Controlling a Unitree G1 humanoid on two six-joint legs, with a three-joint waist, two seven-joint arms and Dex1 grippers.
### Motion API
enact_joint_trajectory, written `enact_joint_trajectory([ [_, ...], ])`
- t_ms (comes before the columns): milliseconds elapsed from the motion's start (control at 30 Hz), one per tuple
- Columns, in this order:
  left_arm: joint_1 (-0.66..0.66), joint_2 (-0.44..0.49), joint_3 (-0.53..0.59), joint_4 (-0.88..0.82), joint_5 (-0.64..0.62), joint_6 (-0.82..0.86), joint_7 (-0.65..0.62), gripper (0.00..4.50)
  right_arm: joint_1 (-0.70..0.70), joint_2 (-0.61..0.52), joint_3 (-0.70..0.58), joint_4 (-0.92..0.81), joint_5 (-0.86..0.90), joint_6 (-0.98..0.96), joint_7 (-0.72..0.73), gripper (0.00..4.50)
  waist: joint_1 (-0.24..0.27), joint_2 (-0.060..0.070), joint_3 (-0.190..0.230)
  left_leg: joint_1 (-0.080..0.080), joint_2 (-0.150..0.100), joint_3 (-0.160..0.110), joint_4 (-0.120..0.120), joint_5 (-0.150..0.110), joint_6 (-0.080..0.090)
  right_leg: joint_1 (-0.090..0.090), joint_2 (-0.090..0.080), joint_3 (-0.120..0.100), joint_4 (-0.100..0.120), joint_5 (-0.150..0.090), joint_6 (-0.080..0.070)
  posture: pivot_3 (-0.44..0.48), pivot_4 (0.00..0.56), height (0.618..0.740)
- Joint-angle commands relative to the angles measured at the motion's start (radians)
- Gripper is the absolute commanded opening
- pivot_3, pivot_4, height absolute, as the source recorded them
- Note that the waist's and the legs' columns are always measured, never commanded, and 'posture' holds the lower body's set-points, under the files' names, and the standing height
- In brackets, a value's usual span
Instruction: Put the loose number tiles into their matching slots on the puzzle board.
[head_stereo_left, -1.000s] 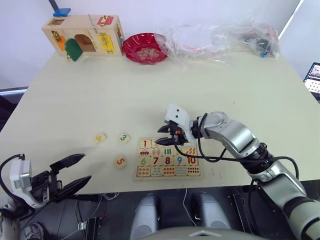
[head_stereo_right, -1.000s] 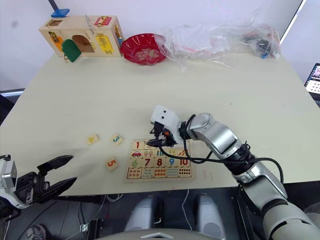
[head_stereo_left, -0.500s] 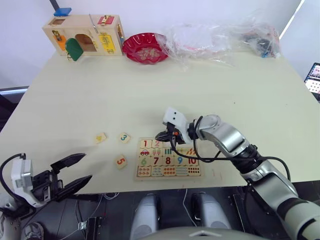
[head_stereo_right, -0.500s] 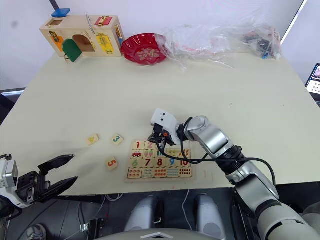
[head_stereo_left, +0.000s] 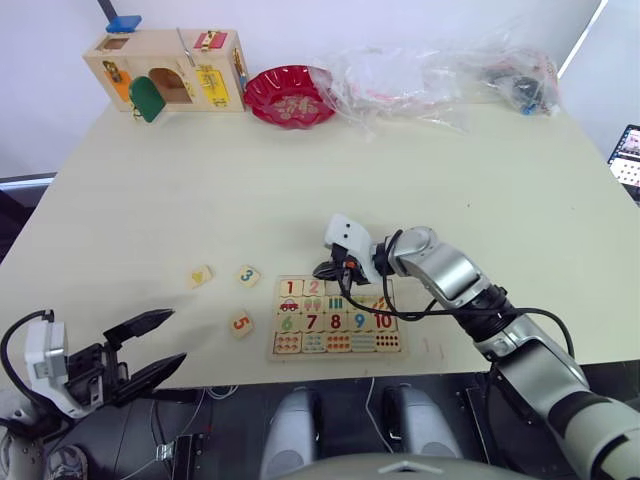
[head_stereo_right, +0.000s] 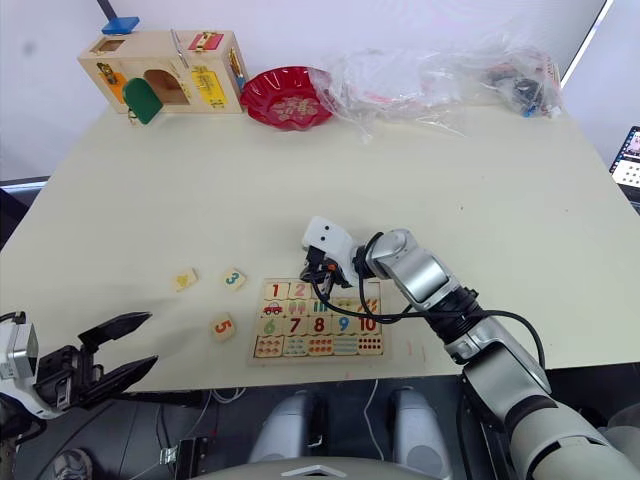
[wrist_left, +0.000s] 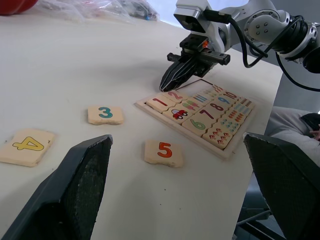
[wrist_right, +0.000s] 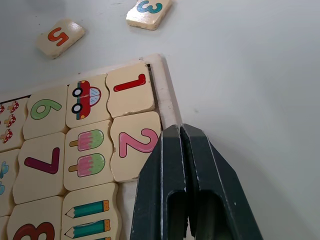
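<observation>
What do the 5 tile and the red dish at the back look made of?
The 5 tile: pale unvarnished-looking wood, matte, rounded edges, red numeral probably painted. The red dish: likely glossy plastic or glass, going by the highlights on its scalloped rim; the pictures leave it open.

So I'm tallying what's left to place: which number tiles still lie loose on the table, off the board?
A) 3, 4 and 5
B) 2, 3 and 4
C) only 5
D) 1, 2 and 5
A: the 3 tile, 4 tile and 5 tile lie on the table beside the puzzle board, where 1 and 2 already sit.
</observation>
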Motion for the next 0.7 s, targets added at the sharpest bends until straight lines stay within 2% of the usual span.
enact_joint_trajectory([
  [33,0.009,0.0,0.028,-0.029,-0.009,0.003,-0.006,4.5,-0.015,0.002,-0.003,-0.023,-0.004,-0.016,0.028,0.04,0.0,0.0,0.0,0.0,0.0,0.0,0.0,0.0,0.0,0.0,0.0,0.0,0.0,0.0,0.0,0.0,0.15,0.74],
  [367,0.006,-0.008,0.024,-0.036,-0.006,0.003,0.003,4.5,0.001,-0.013,-0.053,-0.062,-0.002,-0.054,0.042,0.04,0.0,0.0,0.0,0.0,0.0,0.0,0.0,0.0,0.0,0.0,0.0,0.0,0.0,0.0,0.0,0.0,0.15,0.74],
  [500,0.007,-0.018,0.025,-0.045,-0.007,0.006,0.023,4.5,0.063,-0.025,-0.185,-0.154,0.101,-0.081,0.055,0.04,0.003,0.0,0.0,0.0,0.0,0.0,0.0,0.0,0.0,0.0,0.0,0.0,0.0,0.0,0.0,0.0,0.15,0.74],
  [600,0.012,-0.033,0.028,-0.054,-0.008,0.01,0.048,4.5,0.152,-0.038,-0.281,-0.224,0.165,-0.186,0.074,0.04,0.006,0.0,0.0,0.0,0.0,0.0,0.0,0.0,0.0,0.001,0.0,-0.001,-0.002,0.0,0.0,0.0,0.15,0.74],
  [700,0.014,-0.049,0.037,-0.056,-0.006,0.01,0.082,4.5,0.24,-0.117,-0.354,-0.284,0.225,-0.221,0.144,0.04,0.007,0.0,0.0,0.0,0.0,0.0,0.0,0.0,0.0,0.003,0.0,-0.001,-0.002,0.0,0.0,0.0,0.15,0.74],
])
